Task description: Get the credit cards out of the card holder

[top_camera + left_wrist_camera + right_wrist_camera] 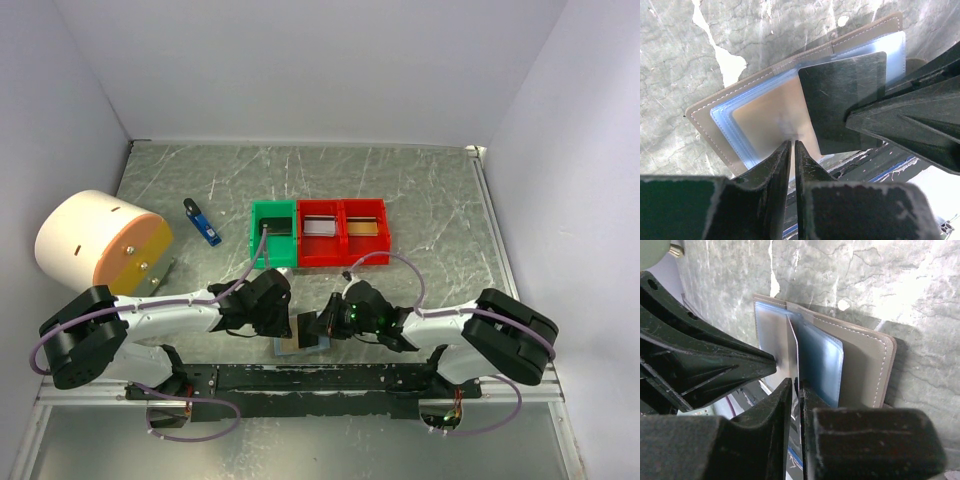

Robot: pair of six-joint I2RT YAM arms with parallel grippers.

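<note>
Looking through the wrist views, I judge the job partway done: the card holder lies open on the desk at its near edge, between the two arms, and one dark card looks drawn partly out of its sleeve but not yet free. My right gripper is clamped on that card's thin edge. My left gripper is narrowed to a slit at the holder's near edge; I cannot tell whether it pinches the sleeve. A plain beige card sits inside, left to pull. The holder's cover is matte grey-tan with pale stitching and rounded corners, the sleeves are glossy translucent blue plastic, and the cards are stiff, flat rectangles.
</note>
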